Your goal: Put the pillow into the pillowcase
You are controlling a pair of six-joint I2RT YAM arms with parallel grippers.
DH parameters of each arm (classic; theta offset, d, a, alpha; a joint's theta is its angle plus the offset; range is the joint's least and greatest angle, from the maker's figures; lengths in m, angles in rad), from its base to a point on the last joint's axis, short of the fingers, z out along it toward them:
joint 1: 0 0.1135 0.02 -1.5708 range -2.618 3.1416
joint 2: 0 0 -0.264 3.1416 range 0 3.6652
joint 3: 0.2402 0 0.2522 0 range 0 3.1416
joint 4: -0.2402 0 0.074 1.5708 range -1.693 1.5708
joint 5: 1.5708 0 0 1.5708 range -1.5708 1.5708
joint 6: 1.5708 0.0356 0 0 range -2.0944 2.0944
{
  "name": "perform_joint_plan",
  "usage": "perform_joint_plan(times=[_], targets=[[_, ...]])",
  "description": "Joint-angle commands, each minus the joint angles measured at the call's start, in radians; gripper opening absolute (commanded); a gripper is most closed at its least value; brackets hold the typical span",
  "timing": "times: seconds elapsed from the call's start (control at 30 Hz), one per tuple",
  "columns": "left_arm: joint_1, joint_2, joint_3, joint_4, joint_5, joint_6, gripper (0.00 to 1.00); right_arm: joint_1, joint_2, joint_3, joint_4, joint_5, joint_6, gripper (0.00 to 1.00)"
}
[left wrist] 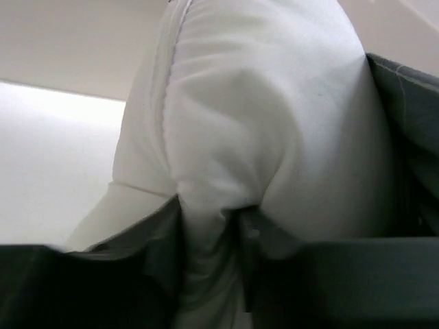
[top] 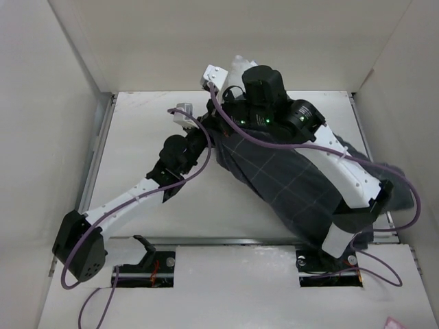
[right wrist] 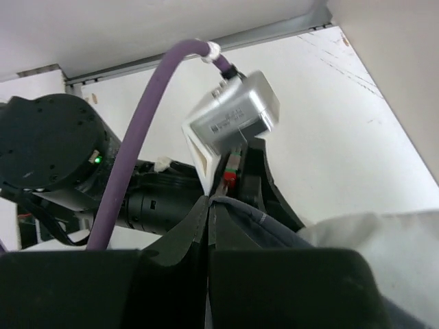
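White pillow (left wrist: 260, 137) protrudes from dark checked pillowcase (top: 288, 185).

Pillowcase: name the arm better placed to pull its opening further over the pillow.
Right, likely. The right gripper is shut on the pillowcase hem, next to the exposed pillow. The left gripper sits against the pillow's bulging end, its hold unclear, so it suits pushing rather than pulling.

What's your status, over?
Left claw pinching pillow. Right claw shut on pillowcase edge. Pillow end protrudes from pillowcase mouth. No obstruction seen.
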State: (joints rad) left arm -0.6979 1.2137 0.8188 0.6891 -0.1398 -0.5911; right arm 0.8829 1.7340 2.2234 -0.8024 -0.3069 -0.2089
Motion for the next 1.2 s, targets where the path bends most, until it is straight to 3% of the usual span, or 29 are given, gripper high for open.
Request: perform_joint_plan(times=[0.0,0.1,0.2,0.23,0.3,0.47,0.7,0.77,0.9,1.0,1.1,1.17], targets=[[-0.035,-0.066,0.063,-0.045,0.262,0.069,0.34,0.015,-0.042,0.024,0.229,-0.144,0.042,0.00],[-0.035,-0.150,0.039,-0.120,0.280,0.114,0.70,0.002,-0.079,-0.024,0.262,-0.144,0.054,0.00],[-0.035,-0.262,-0.015,-0.189,0.218,0.131,0.83,-0.033,-0.147,-0.115,0.301,-0.144,0.074,0.00],[-0.035,-0.351,-0.026,-0.242,0.150,0.155,1.00,-0.059,-0.166,-0.166,0.331,-0.144,0.088,0.00],[-0.035,-0.440,-0.035,-0.295,0.064,0.155,1.00,-0.088,-0.215,-0.206,0.361,-0.156,0.103,0.00],[-0.026,-0.630,0.037,-0.575,-0.406,0.106,1.00,-0.180,-0.269,-0.251,0.454,-0.176,0.164,0.00],[-0.017,-0.706,0.175,-0.807,-0.713,0.053,1.00,-0.265,-0.278,-0.148,0.509,-0.094,0.221,0.00],[-0.017,-0.730,0.157,-0.864,-0.727,-0.015,1.00,-0.274,-0.278,-0.128,0.520,-0.081,0.221,0.00],[-0.017,-0.764,0.054,-1.087,-0.799,-0.365,1.00,-0.283,-0.278,-0.071,0.546,-0.048,0.249,0.00],[-0.017,-0.715,0.016,-1.189,-0.752,-0.461,1.00,-0.283,-0.254,0.021,0.537,-0.047,0.249,0.00],[-0.017,-0.674,-0.033,-1.185,-0.663,-0.503,1.00,-0.292,-0.229,0.070,0.526,-0.064,0.249,0.00],[-0.017,-0.632,-0.111,-1.039,-0.541,-0.457,1.00,-0.292,-0.229,0.070,0.526,-0.075,0.249,0.00]])
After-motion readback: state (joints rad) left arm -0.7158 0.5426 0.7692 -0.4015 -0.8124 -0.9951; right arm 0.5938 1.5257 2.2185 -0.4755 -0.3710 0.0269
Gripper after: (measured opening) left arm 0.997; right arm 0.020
